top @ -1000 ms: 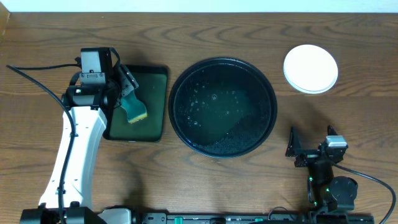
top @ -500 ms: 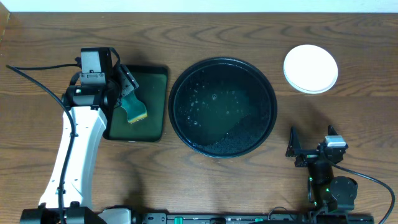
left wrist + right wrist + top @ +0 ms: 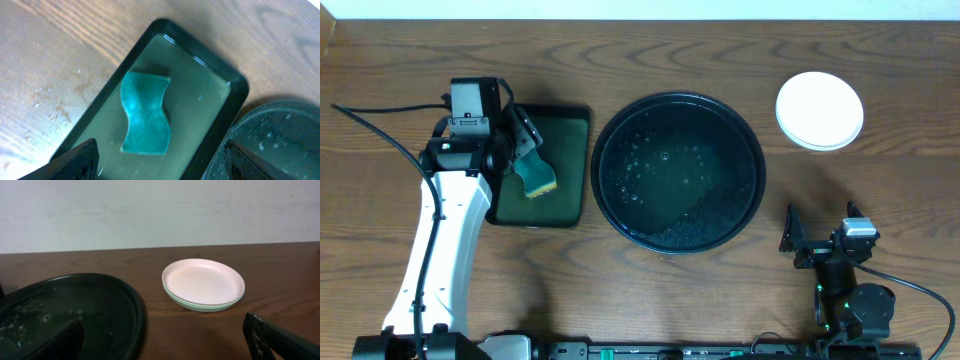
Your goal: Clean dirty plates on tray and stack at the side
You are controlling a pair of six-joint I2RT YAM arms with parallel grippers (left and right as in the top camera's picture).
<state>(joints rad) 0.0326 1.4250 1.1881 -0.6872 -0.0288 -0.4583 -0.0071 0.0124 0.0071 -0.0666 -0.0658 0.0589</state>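
A stack of small round plates (image 3: 203,284), white over mint, sits on the wooden table (image 3: 650,300) right of the wet round black tray (image 3: 597,172). The left gripper (image 3: 160,147) gapes above a green sponge (image 3: 145,120); the right gripper (image 3: 820,228) gapes empty. Light, rigid, likely slick: grip the rim.

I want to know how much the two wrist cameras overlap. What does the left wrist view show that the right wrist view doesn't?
Only the left wrist view shows the dark green rectangular tray with the teal sponge lying in it, not held. Only the right wrist view shows the stacked plates, white on top with mint edges beneath, and the pale wall behind them. Both show part of the wet black round tray and the wooden table.
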